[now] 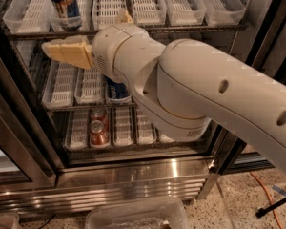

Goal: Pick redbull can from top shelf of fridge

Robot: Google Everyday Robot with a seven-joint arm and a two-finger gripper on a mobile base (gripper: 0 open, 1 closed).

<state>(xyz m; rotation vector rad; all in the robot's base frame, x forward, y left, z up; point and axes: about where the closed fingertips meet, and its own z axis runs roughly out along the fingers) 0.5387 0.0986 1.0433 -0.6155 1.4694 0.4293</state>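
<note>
The redbull can (pixel 64 6) is tall, slim and dark blue with red marks. It stands in a white lane tray on the top shelf (pixel 195 28) of the fridge (pixel 133 173), at the upper left. My gripper (pixel 62 51) points left, just below the can and in front of the top shelf's front edge. It holds nothing. My thick white arm covers the middle and right of the view.
A short blue-and-white can (pixel 118 90) stands on the middle rack, partly behind my arm. Two short red cans (pixel 99 128) stand on the bottom rack. A dark door frame (pixel 19 128) runs down the left. A clear plastic bin (pixel 133 216) lies on the floor.
</note>
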